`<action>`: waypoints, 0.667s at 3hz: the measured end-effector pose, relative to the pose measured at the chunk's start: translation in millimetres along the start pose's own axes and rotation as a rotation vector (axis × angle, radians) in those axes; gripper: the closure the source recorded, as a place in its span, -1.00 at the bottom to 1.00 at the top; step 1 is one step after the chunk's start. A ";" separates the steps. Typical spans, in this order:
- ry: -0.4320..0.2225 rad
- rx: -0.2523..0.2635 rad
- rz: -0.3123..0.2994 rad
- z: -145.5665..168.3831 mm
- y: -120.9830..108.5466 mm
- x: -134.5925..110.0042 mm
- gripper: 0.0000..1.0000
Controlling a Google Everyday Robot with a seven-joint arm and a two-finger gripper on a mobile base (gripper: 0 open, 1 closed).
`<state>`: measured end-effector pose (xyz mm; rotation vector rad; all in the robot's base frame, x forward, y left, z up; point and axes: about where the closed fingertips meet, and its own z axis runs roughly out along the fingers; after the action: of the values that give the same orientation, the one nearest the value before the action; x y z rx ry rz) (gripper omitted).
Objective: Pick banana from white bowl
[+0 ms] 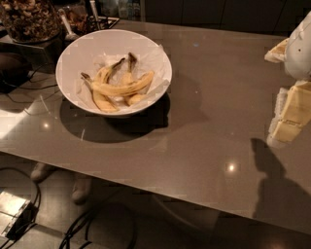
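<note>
— Where is the banana [121, 88] lying?
— It is lying across two shorter bananas [103, 100] in the white bowl [114, 32], not yet picked.
— And the gripper [286, 121]?
— It is hanging at the right edge above the table [204, 121], well apart from the bowl, carrying nothing; it is fully open. Reaching, grasping and lifting are all remaining

Dim room, glossy grey-brown table [209, 121].
Bright glints [231, 167] on top; dark floor [46, 238] with black cables [73, 227] below, dark cabinet fronts [218, 14] behind.
</note>
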<state>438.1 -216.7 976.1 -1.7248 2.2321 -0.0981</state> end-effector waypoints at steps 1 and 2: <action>0.000 0.000 0.000 0.0 0.0 0.0 -1.00; -0.012 -0.007 -0.030 -1.9 -5.8 -11.3 -1.00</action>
<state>445.5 -207.7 981.6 -1.7581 2.2010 -0.0858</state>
